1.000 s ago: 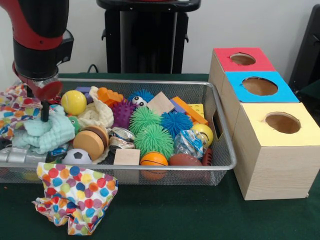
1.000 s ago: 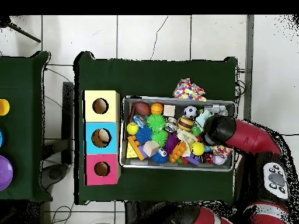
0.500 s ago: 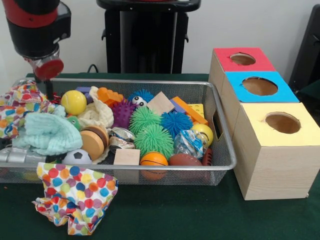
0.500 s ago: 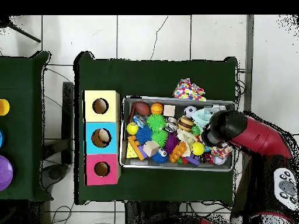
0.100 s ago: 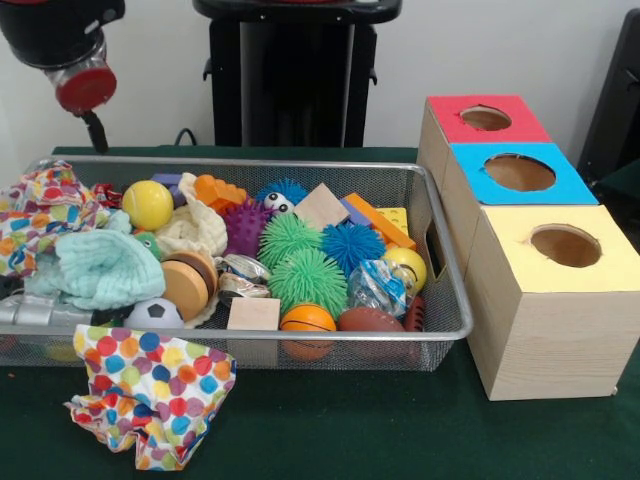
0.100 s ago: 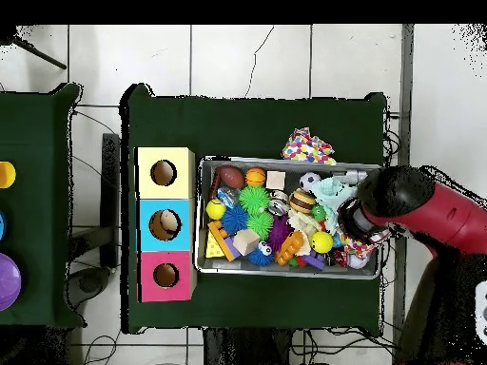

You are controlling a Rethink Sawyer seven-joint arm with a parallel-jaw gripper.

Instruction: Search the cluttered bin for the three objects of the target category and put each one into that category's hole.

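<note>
The tool hangs high over the left end of the bin, above the mint cloth; I cannot tell if it is open.

Wire bin mid-table, crammed with toys; three boxes in row just beside bin's right end; cloth on table before bin's front-left corner; gripper above bin's back-left corner

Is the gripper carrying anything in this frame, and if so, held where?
Nothing is held. The gripper hangs bare above the bin's end, over the mint cloth, with nothing hanging from it. Whether its fingers are open or shut cannot be told.
</note>
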